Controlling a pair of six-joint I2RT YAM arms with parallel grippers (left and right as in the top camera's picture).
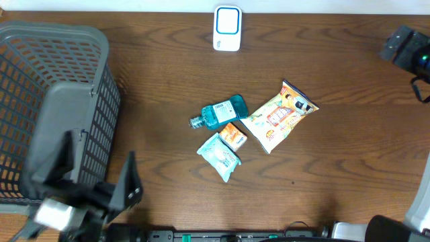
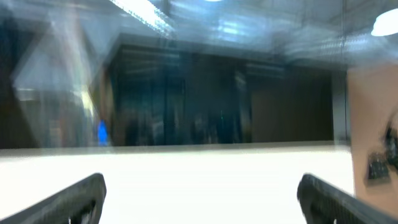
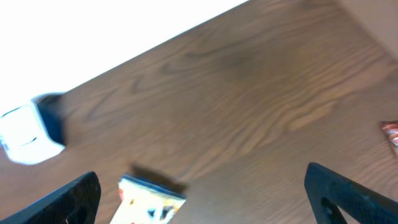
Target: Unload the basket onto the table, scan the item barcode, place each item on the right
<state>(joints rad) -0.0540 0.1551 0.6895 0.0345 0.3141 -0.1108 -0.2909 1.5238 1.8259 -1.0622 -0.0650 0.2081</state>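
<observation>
I am hovering my right end effector (image 3: pixel 202 186), open and empty, over the table (image 3: pixel 249 93) facing the scanner (image 3: pixel 25 134) and the bag (image 3: pixel 149 202) lying mid-table, likely lining up a pick, while my left end effector (image 2: pixel 202 199), also open, is moving quickly beside the basket (image 1: pixel 54 30).

My dark brown wood-grain table (image 1: pixel 168 60) shows these colours: a grey plastic mesh basket (image 1: pixel 104 121), a white scanner box with a blue face (image 1: pixel 227 28), a teal see-through bottle (image 1: pixel 220 112), a small orange carton (image 1: pixel 234 136), a pale blue-and-white pouch (image 1: pixel 220 156), and a yellow-orange snack bag printed in red (image 1: pixel 279 116).
</observation>
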